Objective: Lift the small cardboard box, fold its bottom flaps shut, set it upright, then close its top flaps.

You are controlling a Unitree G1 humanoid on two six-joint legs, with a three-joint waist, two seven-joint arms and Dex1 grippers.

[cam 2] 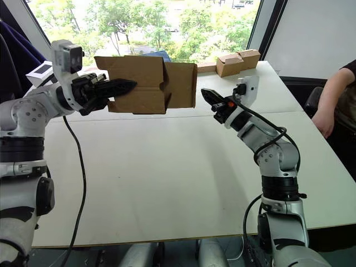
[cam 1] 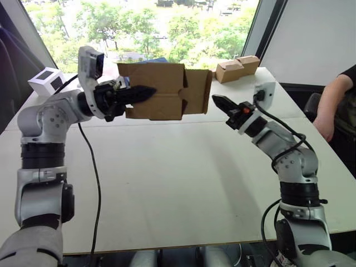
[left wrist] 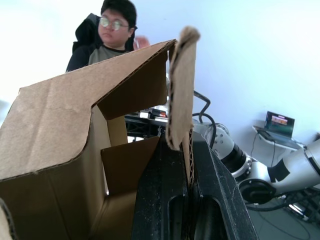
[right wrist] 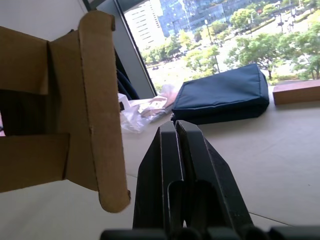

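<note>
The white table [cam 1: 183, 178] takes up most of the room in front of the robot, and above its far half, toward twelve o'clock, the small cardboard box [cam 1: 158, 92] hangs in the air, lying on its side with its open end turned toward three o'clock. The left gripper [cam 1: 146, 93] comes in from nine o'clock and has one wall of the box pinched tight between its two black fingers; the wrist view shows the cardboard squeezed in the narrow slot between them. The right gripper [cam 1: 221, 103] sits just beside the box's open end at three o'clock, not touching it, its fingers pressed together on nothing. By my reckoning the lift is done, but the flaps [cam 2: 182, 84] at that end look only partly folded, some tucked inward and one panel standing out, so the bottom is not shut yet. Standing it upright and closing the top flaps remain.
</note>
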